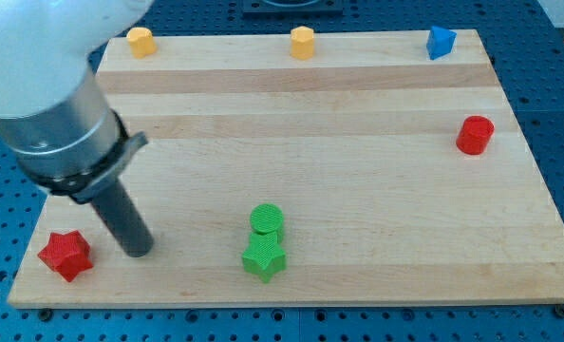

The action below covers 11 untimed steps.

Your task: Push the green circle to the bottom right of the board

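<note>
The green circle (267, 220) lies on the wooden board (358, 142) near the view's bottom, a little left of centre. A green star (263, 257) touches it just below. My tip (138, 249) rests on the board at the lower left, well to the left of the green circle and apart from it. A red star (65, 254) lies just left of my tip, near the board's bottom left corner.
A red cylinder (475, 135) stands near the right edge. Along the top edge lie a yellow block (141, 42) at left, a yellow hexagon (303, 43) in the middle and a blue block (441, 42) at right. The arm's grey body (45, 95) covers the upper left.
</note>
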{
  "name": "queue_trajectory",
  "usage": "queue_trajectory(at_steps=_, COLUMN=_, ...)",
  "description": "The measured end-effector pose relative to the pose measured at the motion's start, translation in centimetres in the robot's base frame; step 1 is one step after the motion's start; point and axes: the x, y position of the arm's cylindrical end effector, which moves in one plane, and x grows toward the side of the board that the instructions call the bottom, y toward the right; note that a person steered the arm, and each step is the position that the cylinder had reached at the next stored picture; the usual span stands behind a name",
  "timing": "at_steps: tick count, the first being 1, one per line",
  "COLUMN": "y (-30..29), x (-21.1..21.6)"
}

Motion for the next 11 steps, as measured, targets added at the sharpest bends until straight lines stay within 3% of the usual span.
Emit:
queue_trajectory(at_steps=3, y=8.5, x=-2.8)
queue_trajectory(at_steps=7, y=11.9, x=-1.2)
queue_trajectory(at_steps=10, y=25.4, x=-4.8)
queue_trajectory(at_steps=11, y=25.9, x=-4.8)
